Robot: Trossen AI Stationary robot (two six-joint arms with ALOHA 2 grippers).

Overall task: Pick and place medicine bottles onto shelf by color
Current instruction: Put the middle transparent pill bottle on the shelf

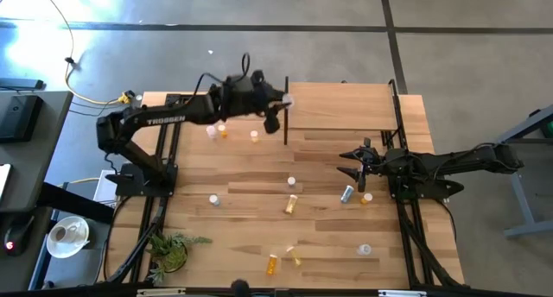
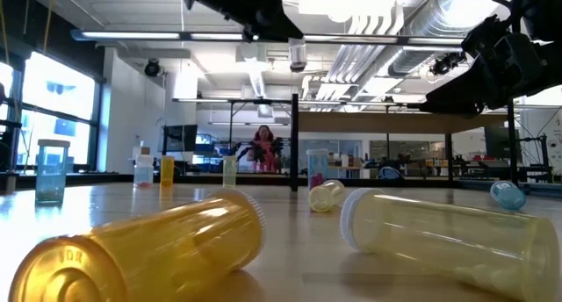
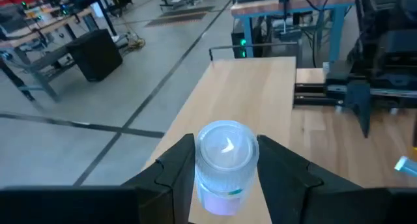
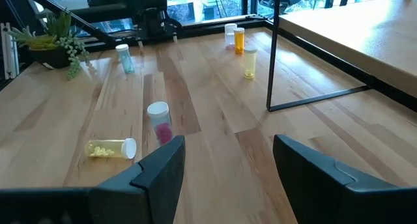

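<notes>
The left gripper (image 3: pixel 225 168) holds a bottle (image 3: pixel 225 160) upright between its jaws, above the near corner of the shelf (image 1: pixel 341 107), by a black post (image 1: pixel 285 124). The step in hand looks like the placing. To do it well, the arm should carry the bottle clear of the post and over the board, lower it level until its base sits flat, and only then spread the jaws, so it does not tip. It should land where others of its colour can stand beside it.

The bottle is a small clear cylinder with a white cap and a pale purple tint low in the body.

The right gripper (image 4: pixel 228 165) waits low over the worktop (image 1: pixel 251 185) with its jaws wide and empty, near two loose bottles.
</notes>
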